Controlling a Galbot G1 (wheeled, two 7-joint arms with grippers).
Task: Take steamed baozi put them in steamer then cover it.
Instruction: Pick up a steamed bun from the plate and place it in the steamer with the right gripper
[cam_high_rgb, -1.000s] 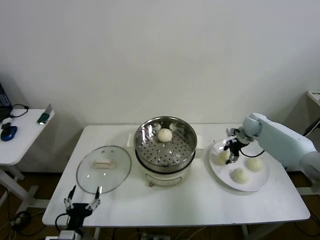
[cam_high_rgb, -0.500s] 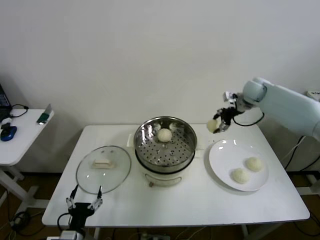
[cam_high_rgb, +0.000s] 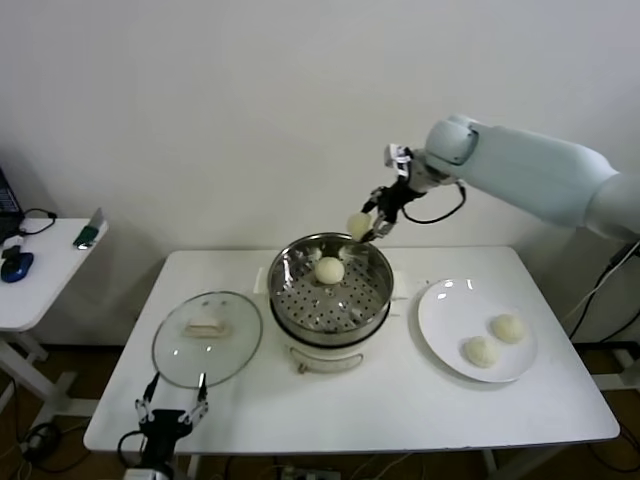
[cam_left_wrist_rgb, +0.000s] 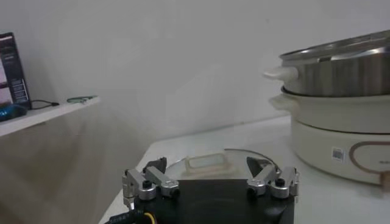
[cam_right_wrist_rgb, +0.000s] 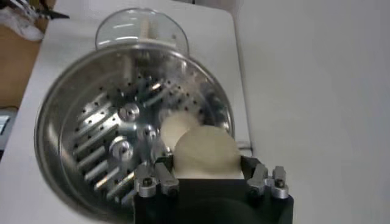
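A white side table (cam_high_rgb: 40, 290) is seen at the left. On the white table (cam_high_rgb: 350, 400), one cover (cam_high_rgb: 207, 338) lies near the left edge, above the left gripper (cam_high_rgb: 169, 408), whose fingers stand apart. One steamer (cam_high_rgb: 331, 290) at the centre contains one baozi (cam_high_rgb: 329, 269); a second baozi (cam_high_rgb: 358, 226) is clamped over its back rim by the right gripper (cam_high_rgb: 372, 222). Two baozi (cam_high_rgb: 481, 350) (cam_high_rgb: 508, 328) rest on one plate (cam_high_rgb: 440, 315) near the right edge. A white wall (cam_high_rgb: 250, 110) stands behind.
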